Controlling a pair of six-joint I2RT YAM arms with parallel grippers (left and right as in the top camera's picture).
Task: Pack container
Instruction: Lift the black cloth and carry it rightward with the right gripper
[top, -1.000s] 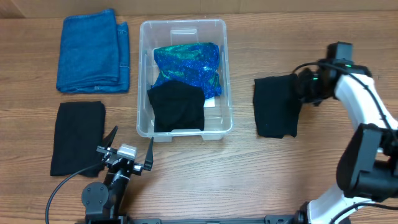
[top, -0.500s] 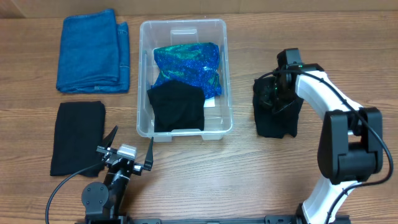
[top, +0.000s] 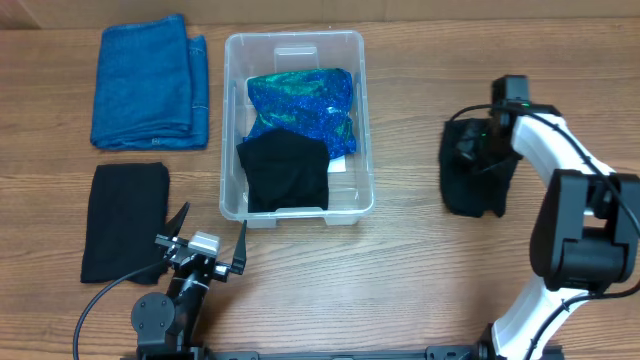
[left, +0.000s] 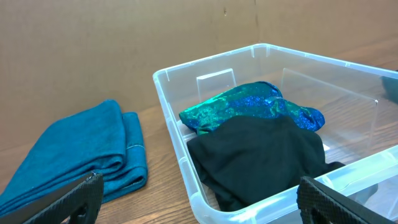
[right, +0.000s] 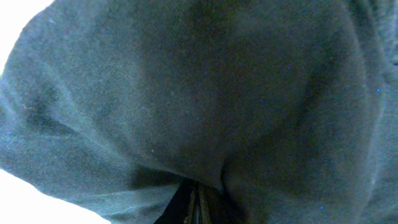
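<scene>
Right arm holds a black cloth off to the side; container sits open at upper mid-table.
Right gripper looks pinched shut on the held black cloth, right of the container and well apart from it. The wrist view is all dark fabric creasing toward one pinch at the bottom edge, so it's probably a mid-fold grab, hence bunched rather than flat. In the bin, the sequin cloth lies at the back and the packed black cloth at the front, so the next piece likely goes on top. Left gripper is raised at the near table edge, jaws wide, holding nothing; I'd call it parked clear. Blue towel and spare black cloth lie left of the container, unpacked.
</scene>
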